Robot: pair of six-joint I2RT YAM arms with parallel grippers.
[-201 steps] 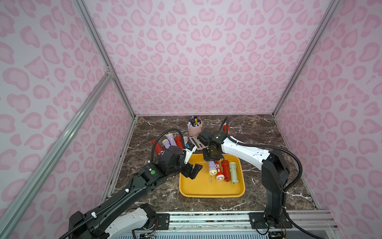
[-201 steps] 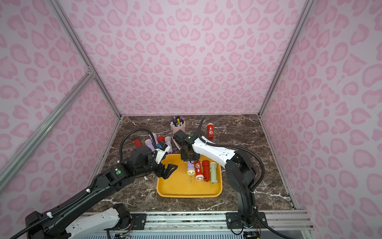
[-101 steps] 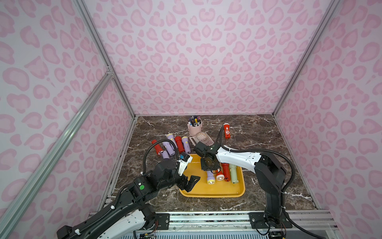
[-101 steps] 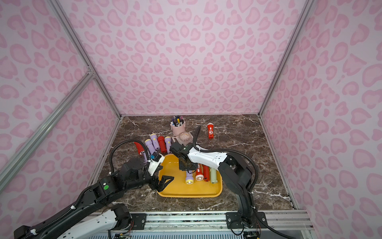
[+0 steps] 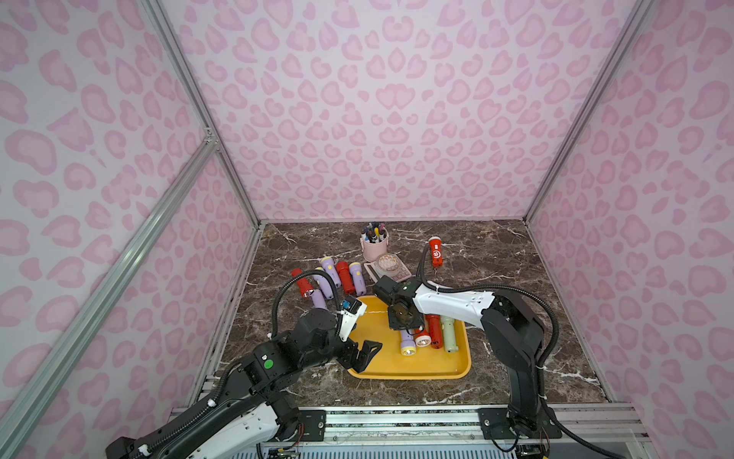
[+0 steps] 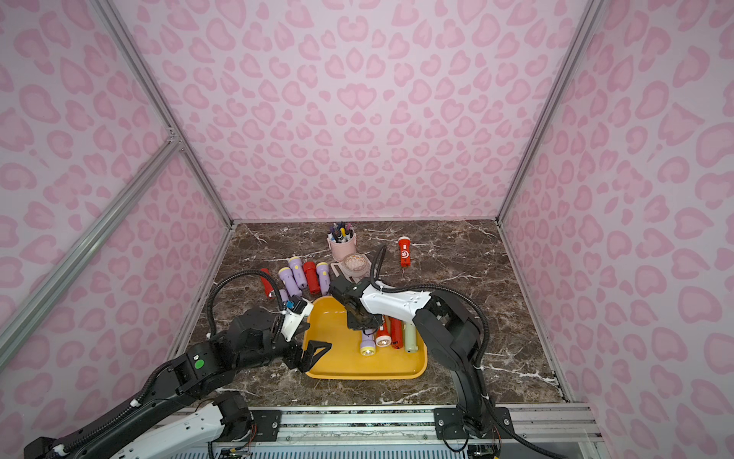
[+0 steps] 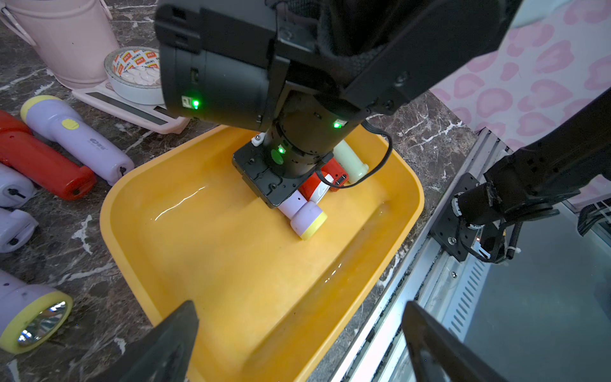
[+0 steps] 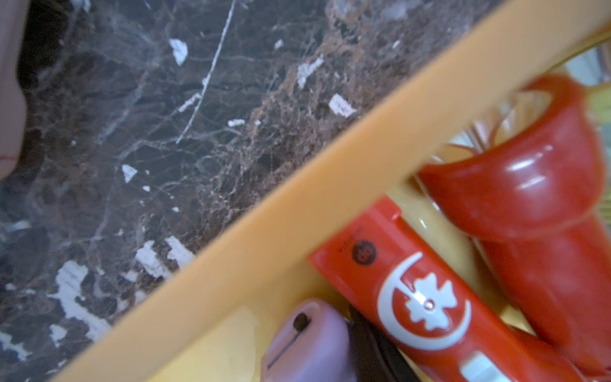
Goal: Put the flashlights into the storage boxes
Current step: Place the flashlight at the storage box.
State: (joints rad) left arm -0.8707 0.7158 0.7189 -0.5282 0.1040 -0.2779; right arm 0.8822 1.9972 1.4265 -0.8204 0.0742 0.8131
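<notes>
The yellow storage box (image 5: 397, 365) (image 6: 337, 357) (image 7: 248, 264) lies at the front middle of the table. My right gripper (image 5: 404, 328) (image 6: 363, 324) reaches down into it, shut on a lilac flashlight (image 5: 407, 345) (image 7: 302, 211) (image 8: 304, 347). Beside it in the box lie two red flashlights (image 5: 435, 332) (image 8: 429, 297) and a pale green one (image 5: 447, 334). Several lilac and red flashlights (image 5: 329, 274) (image 7: 76, 139) lie on the table left of the box. A lone red one (image 5: 435, 251) lies at the back. My left gripper (image 5: 361, 355) (image 7: 299, 311) hangs open and holds nothing over the box's near left corner.
A pink pen cup (image 5: 374, 244) stands at the back. In front of it a tape roll (image 7: 135, 72) sits on a flat pink calculator (image 5: 391, 272), close behind the box. Pink patterned walls enclose three sides, and a metal rail (image 5: 397, 417) runs along the front.
My right gripper has come forward and lower over the box with the lilac flashlight. My left arm has drawn back toward the front, uncovering the flashlights on the table.
</notes>
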